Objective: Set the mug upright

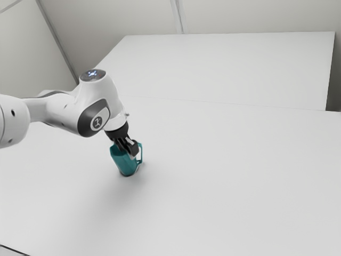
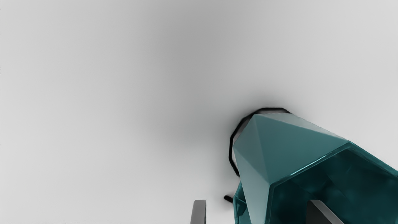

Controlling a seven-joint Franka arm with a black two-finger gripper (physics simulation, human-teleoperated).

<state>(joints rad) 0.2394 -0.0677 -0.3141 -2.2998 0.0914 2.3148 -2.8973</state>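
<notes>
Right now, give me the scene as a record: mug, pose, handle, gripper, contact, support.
object: teal faceted mug
pose: base down, mouth up; slight lean can't be ruled out
handle: loop on the mug's side toward the exterior view's right
gripper: open, at the mug's mouth
fingers: one over the mouth opening, the other outside the wall on the handle side
grip: none; visible gap between outer finger and mug
support: pale table
</notes>
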